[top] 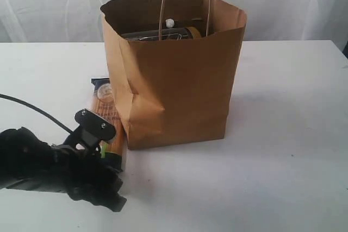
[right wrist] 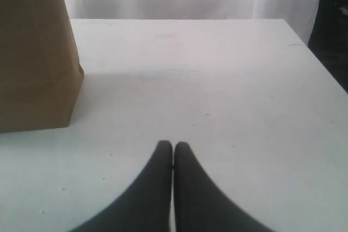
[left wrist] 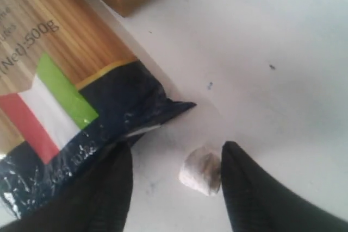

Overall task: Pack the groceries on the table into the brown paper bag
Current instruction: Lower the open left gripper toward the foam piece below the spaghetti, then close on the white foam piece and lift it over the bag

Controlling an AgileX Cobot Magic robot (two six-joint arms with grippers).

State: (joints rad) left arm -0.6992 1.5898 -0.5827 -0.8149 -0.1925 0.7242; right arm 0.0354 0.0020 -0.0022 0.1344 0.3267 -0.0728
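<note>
One spaghetti packet is laid flat on the table at eight o'clock of the brown paper bag. Half open, the left gripper is shown with a white lump between its fingers; the right gripper is clenched, empty.

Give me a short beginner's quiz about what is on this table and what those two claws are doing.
1. True or false: the spaghetti packet with the Italian flag lies on the plain white tabletop, outside the tall brown kraft paper bag.
2. What sits between the left gripper's open fingers?
3. The right gripper is: A shut; B open; C holding the bag.
Key: 1 true; 2 a small whitish lump; 3 A.
</note>
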